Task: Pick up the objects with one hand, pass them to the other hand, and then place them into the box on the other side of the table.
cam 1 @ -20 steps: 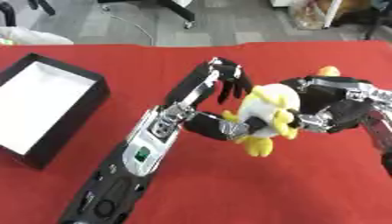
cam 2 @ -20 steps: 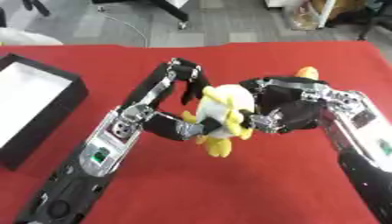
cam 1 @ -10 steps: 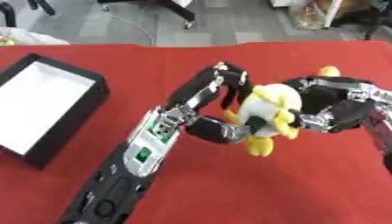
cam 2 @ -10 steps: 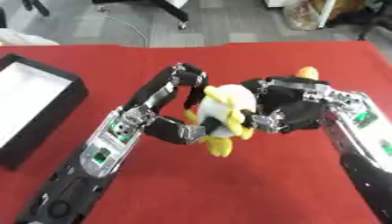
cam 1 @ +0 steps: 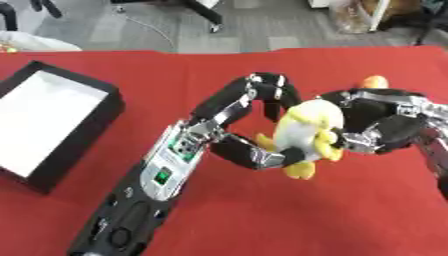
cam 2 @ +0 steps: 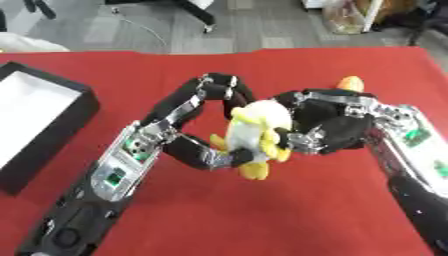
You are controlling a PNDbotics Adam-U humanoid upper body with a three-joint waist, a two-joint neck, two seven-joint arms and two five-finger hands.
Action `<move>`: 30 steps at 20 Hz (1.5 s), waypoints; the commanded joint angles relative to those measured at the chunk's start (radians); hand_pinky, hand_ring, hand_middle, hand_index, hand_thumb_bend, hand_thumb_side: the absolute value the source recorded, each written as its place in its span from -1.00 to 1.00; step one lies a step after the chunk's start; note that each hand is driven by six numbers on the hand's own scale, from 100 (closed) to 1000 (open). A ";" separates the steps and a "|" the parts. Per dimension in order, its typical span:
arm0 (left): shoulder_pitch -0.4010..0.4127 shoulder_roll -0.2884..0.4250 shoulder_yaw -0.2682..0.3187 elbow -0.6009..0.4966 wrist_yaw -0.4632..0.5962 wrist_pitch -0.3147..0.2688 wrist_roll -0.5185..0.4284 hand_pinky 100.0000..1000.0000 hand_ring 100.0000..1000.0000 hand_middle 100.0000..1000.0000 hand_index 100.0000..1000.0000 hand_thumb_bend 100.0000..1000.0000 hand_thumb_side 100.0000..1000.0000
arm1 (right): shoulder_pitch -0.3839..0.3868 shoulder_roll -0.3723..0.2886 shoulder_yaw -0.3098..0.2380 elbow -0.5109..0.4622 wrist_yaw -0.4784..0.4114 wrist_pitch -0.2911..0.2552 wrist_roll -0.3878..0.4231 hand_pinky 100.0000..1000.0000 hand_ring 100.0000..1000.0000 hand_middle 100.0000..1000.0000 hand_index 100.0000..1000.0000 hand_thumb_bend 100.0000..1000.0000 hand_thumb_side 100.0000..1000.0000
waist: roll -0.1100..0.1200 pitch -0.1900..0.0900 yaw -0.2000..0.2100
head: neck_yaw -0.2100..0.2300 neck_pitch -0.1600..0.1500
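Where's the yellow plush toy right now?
The yellow plush toy is right of centre in both eye views, above the red table, clasped between the left hand and right hand; the box lies far left.

Left arm: mine, enters from the lower left and runs up toward the middle.
Left hand [cam 1: 262, 107]: fingers curled over the top of what I hold, thumb against its near side.
Right arm: enters from the right edge, forearm angled inward.
Right hand [cam 2: 337, 127]: fingers curled, closed on the same item from the opposite side.
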 commanded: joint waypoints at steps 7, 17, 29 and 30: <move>-0.024 -0.005 0.000 -0.009 0.033 -0.002 0.042 -0.50 -0.75 -0.48 -0.08 -0.73 -0.57 | -0.007 -0.025 -0.007 -0.022 -0.014 0.003 0.012 0.26 0.14 -0.29 -0.46 -1.00 -1.00 | -0.015 -0.014 -0.003 | -0.004 -0.002; -0.023 -0.005 -0.003 -0.015 0.044 -0.014 0.049 -0.55 -0.83 -0.61 -0.21 -0.88 -0.56 | -0.005 -0.022 -0.014 -0.020 -0.027 -0.015 0.003 0.30 0.26 -0.03 -0.14 -1.00 -0.85 | -0.015 -0.014 -0.006 | -0.007 -0.002; -0.023 -0.004 -0.003 -0.019 0.035 -0.044 0.082 -0.52 -0.80 -0.57 -0.18 -0.84 -0.58 | -0.004 -0.015 -0.025 -0.004 -0.072 -0.029 -0.107 0.39 0.54 0.53 0.63 -0.81 0.20 | -0.015 -0.012 -0.008 | -0.008 -0.002; -0.023 -0.004 -0.003 -0.019 0.032 -0.046 0.086 -0.52 -0.80 -0.57 -0.17 -0.83 -0.58 | -0.004 -0.014 -0.026 -0.002 -0.075 -0.026 -0.122 0.39 0.54 0.52 0.63 -0.78 0.18 | -0.014 -0.011 -0.008 | -0.008 -0.002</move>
